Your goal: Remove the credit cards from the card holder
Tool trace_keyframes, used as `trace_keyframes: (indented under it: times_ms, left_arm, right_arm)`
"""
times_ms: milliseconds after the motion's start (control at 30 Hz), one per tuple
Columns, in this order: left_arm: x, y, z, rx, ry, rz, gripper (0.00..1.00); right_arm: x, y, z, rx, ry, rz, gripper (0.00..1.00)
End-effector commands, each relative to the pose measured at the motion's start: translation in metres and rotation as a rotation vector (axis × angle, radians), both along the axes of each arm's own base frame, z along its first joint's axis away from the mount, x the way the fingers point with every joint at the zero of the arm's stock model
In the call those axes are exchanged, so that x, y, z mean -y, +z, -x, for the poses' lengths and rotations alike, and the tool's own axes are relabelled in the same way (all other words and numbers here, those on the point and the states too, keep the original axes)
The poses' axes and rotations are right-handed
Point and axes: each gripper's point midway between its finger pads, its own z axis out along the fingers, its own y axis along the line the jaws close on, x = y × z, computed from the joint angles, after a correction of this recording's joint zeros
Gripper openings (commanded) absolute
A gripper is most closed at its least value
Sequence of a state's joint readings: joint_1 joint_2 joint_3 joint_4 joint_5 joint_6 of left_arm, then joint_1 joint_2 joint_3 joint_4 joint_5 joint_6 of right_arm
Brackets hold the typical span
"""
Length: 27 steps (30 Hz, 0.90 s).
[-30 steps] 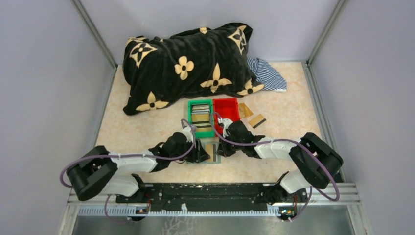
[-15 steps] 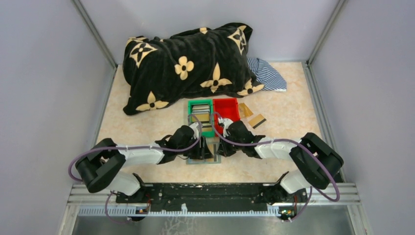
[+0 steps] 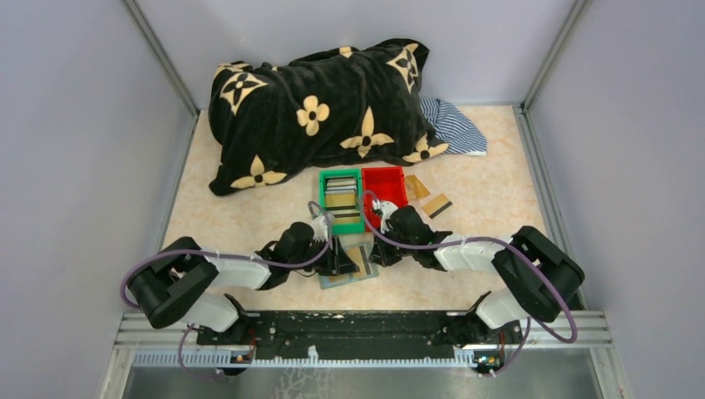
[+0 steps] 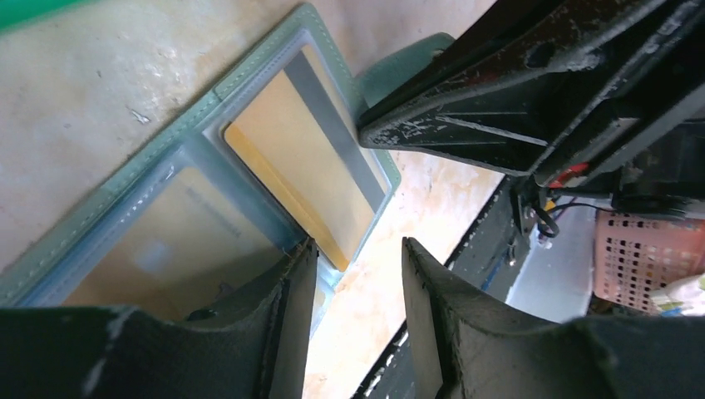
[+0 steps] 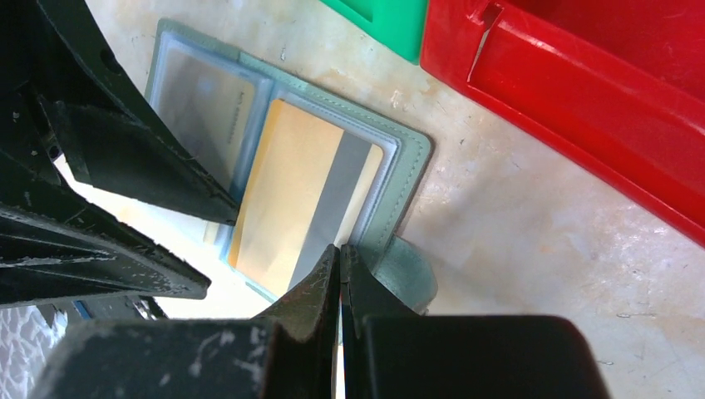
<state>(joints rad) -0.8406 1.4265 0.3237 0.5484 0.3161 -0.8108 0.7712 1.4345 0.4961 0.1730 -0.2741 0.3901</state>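
Observation:
The grey-green card holder (image 3: 352, 274) (image 4: 249, 71) (image 5: 407, 179) lies open on the table between both grippers. Its right clear pocket holds a gold credit card (image 4: 291, 158) (image 5: 291, 191) with a grey stripe, and the card's left edge sticks out of the pocket. Another credit card (image 4: 183, 233) (image 5: 204, 108) sits in the left pocket. My left gripper (image 3: 339, 259) (image 4: 357, 249) is open at the holder's near edge, with the protruding card's corner right at its left fingertip. My right gripper (image 3: 376, 249) (image 5: 339, 248) is shut, its tips resting on the holder's edge by the closure tab (image 5: 407, 270).
A green bin (image 3: 341, 199) with several cards and a red bin (image 3: 384, 187) stand just beyond the holder. Loose cards (image 3: 436, 205) lie right of the red bin. A black flowered blanket (image 3: 324, 108) and striped cloth (image 3: 453, 125) fill the back.
My left gripper has drawn back a little toward the near edge and its jaws have narrowed. The card holder has turned slightly. The right arm has stayed put.

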Motion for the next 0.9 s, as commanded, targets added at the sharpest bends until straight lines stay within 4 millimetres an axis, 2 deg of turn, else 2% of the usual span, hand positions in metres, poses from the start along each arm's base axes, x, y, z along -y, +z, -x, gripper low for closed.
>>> trace_keyframes:
  times_ms: [0, 100, 333, 433, 533, 633, 800, 867]
  left_arm:
    - [0.012, 0.035, 0.000, 0.056, -0.029, 0.169, 0.47]
    - [0.010, 0.042, -0.001, 0.065, -0.013, 0.218, 0.46]
    - [0.003, 0.037, -0.007, 0.062, 0.036, 0.224, 0.43]
    - [0.003, 0.024, -0.009, 0.011, 0.036, 0.134, 0.42]
    - [-0.009, 0.016, -0.017, 0.001, 0.089, -0.007, 0.48]
    - [-0.023, 0.017, -0.028, 0.029, 0.155, -0.104, 0.57]
    - [-0.033, 0.010, -0.029, 0.001, 0.179, -0.195, 0.59]
    - [-0.033, 0.004, -0.027, -0.017, 0.169, -0.207, 0.58]
  right_arm:
    - [0.025, -0.035, 0.019, -0.082, -0.010, 0.118, 0.00]
    - [0.025, -0.036, 0.020, -0.085, -0.008, 0.118, 0.00]
    - [0.026, -0.036, 0.021, -0.087, -0.007, 0.122, 0.00]
    - [0.027, -0.036, 0.020, -0.086, -0.009, 0.125, 0.00]
    - [0.027, -0.037, 0.020, -0.089, -0.010, 0.127, 0.00]
    - [0.026, -0.039, 0.019, -0.091, -0.005, 0.129, 0.00]
    - [0.025, -0.031, 0.015, -0.067, -0.016, 0.127, 0.00]
    - [0.026, -0.025, 0.011, -0.048, -0.028, 0.128, 0.06]
